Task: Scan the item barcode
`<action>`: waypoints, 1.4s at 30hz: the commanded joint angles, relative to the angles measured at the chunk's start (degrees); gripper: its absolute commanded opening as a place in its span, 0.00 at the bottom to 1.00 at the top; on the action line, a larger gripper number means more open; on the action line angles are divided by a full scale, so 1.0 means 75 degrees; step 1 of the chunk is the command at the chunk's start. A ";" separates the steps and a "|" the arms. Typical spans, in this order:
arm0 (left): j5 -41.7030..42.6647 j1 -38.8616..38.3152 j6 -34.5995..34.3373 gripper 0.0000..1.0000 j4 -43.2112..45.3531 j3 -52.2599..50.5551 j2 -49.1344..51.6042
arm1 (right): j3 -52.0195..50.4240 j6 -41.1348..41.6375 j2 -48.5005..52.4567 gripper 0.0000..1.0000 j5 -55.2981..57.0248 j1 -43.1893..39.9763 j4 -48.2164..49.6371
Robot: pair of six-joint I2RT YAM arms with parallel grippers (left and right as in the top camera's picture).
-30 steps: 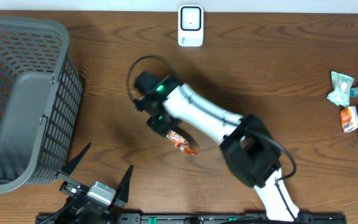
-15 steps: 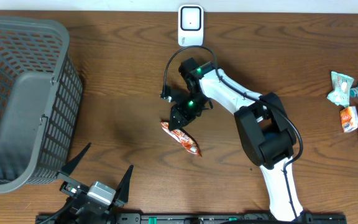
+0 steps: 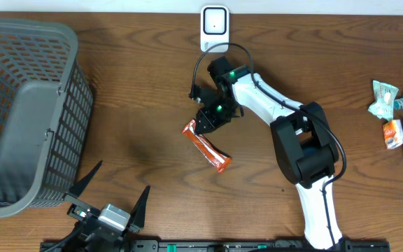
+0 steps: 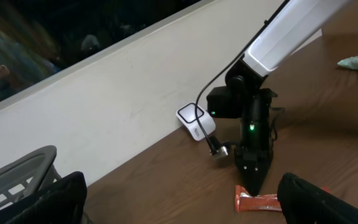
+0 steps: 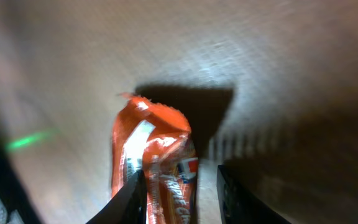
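At the far left of the brown wooden surface [image 3: 131, 91] stands a grey plastic lattice basket [image 3: 26, 112], apparently the place for goods once they are scanned. Just right of it, at the near edge, the left fingers [image 3: 89, 176] are spread as wide as they go and hold nothing. They sit well apart from the work, most likely parked so as not to block the other arm.

Toward the middle lies the long orange foil snack bar [image 3: 206, 145], flat and slanted on the surface, a short way in front of the scanner. The right fingers [image 5: 128, 196] stand at its upper-left end, slightly parted. The right wrist view shows a gap between the wrapper and one finger, so the bar does not look pinched. No barcode can be made out on it.

Just behind, against the back edge, the white rounded barcode scanner [image 3: 215, 29] faces the bar's resting place. That probably explains why the white right arm [image 3: 271, 105] reaches across here.

At the far right a small heap of mixed snack packets [image 3: 397, 115] lies well apart, presumably stock awaiting a scan.
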 commanded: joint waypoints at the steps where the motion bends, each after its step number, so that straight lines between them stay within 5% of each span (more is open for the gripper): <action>1: -0.0015 -0.0029 0.0076 0.98 0.0026 -0.0017 -0.0055 | 0.0542 0.0347 0.0061 0.27 0.1233 -0.0076 -0.0312; 7: -0.0015 -0.0029 0.0076 0.98 0.0026 -0.0017 -0.0055 | 0.2034 0.0344 -0.0023 0.01 0.1393 -0.0058 -0.1664; 14: -0.0015 -0.0029 0.0076 0.98 0.0026 -0.0017 -0.0055 | 0.2209 0.0408 -0.0111 0.01 0.1588 0.0702 -0.2273; 22: -0.0012 -0.0029 0.0076 0.98 0.0029 -0.0017 -0.0055 | 0.2052 0.1209 -0.0108 0.01 0.4374 0.1877 -0.2063; 28: -0.0015 -0.0029 0.0076 0.98 0.0029 -0.0017 -0.0055 | 0.1279 0.1588 -0.0108 0.01 0.5010 0.2334 -0.1763; 35: -0.0015 -0.0029 0.0076 0.98 0.0026 -0.0017 -0.0055 | -0.0079 0.1658 -0.0108 0.01 0.5251 0.2331 -0.0667; 42: -0.0015 -0.0029 0.0076 0.98 0.0026 -0.0017 -0.0055 | 0.0350 0.2206 -0.0111 0.01 0.7137 0.2159 -0.0857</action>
